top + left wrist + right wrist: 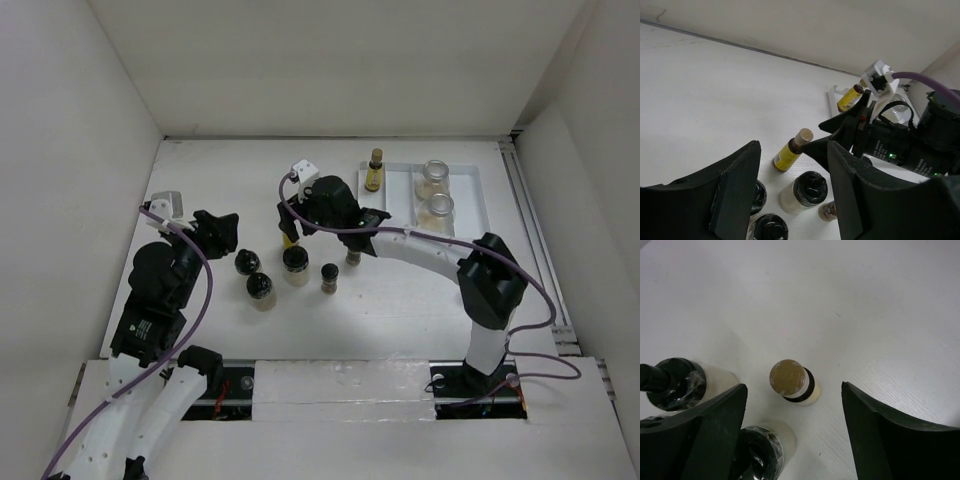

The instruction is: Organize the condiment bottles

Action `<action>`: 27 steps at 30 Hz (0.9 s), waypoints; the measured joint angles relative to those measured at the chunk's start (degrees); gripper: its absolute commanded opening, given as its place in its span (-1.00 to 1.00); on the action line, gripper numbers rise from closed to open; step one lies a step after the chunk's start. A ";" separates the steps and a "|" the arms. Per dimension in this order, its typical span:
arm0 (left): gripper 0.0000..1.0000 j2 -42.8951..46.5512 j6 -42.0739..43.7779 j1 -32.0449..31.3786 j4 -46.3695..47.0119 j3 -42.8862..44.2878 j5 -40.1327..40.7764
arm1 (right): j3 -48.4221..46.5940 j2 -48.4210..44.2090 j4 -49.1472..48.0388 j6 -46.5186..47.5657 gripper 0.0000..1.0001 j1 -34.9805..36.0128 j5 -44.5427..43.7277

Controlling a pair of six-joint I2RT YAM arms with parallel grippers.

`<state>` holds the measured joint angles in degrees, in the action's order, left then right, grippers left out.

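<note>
A slim yellow-labelled bottle (791,380) with a tan cap stands upright on the table, below and between the open fingers of my right gripper (793,402), untouched. It also shows in the top view (289,241) and the left wrist view (789,151). My right gripper (299,226) hovers over it. Black-capped jars (295,266) (260,289) (247,262) and two small spice jars (329,277) (353,259) stand nearby. My left gripper (221,228) is open and empty, left of the cluster, its view (795,167) looking over the jars (807,190).
A white divided tray (401,205) at the back right holds another yellow-labelled bottle (374,170) and two silver-lidded pale jars (435,175) (437,210). White walls enclose the table on three sides. The right arm's purple cable (310,228) loops by the gripper.
</note>
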<state>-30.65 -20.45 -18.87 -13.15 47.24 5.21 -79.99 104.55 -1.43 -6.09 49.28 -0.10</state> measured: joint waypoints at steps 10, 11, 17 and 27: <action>0.03 0.37 0.00 0.00 0.02 0.00 -0.22 | -7.74 9.51 0.83 0.04 -0.58 0.31 -4.15; 0.03 0.42 0.00 0.00 0.00 0.00 -0.22 | -8.26 9.84 0.76 0.02 -0.66 0.31 -4.63; 0.03 0.59 0.00 0.00 0.02 0.00 -0.26 | -8.52 9.40 1.75 -1.07 -0.79 0.28 -6.19; 0.03 0.87 0.00 0.00 0.04 0.00 -0.70 | -0.28 -9.86 0.96 -0.37 -0.81 -7.87 -11.93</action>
<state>-29.78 -20.45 -18.87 -13.10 47.24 4.51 -80.27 94.70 -0.47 -6.46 41.41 -12.03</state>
